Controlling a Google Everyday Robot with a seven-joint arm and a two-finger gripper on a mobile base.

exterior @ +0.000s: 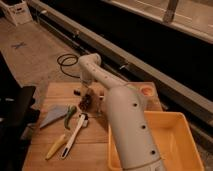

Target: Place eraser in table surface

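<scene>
My white arm (127, 125) reaches from the bottom of the view over the light brown wooden table surface (55, 92). The dark gripper (87, 101) hangs low over the middle of the table, just past the utensils. A small dark brownish lump at the gripper's tip may be the eraser (86, 104). I cannot tell whether it is held or rests on the wood. The arm hides the table behind and under it.
A grey-blue triangular piece (52, 116) lies at the left. Beside it lie a green-handled utensil (69, 116), a white utensil (76, 134) and a yellow one (55, 147). A yellow tray (177, 137) stands at the right. An orange round thing (146, 91) sits at the far right corner.
</scene>
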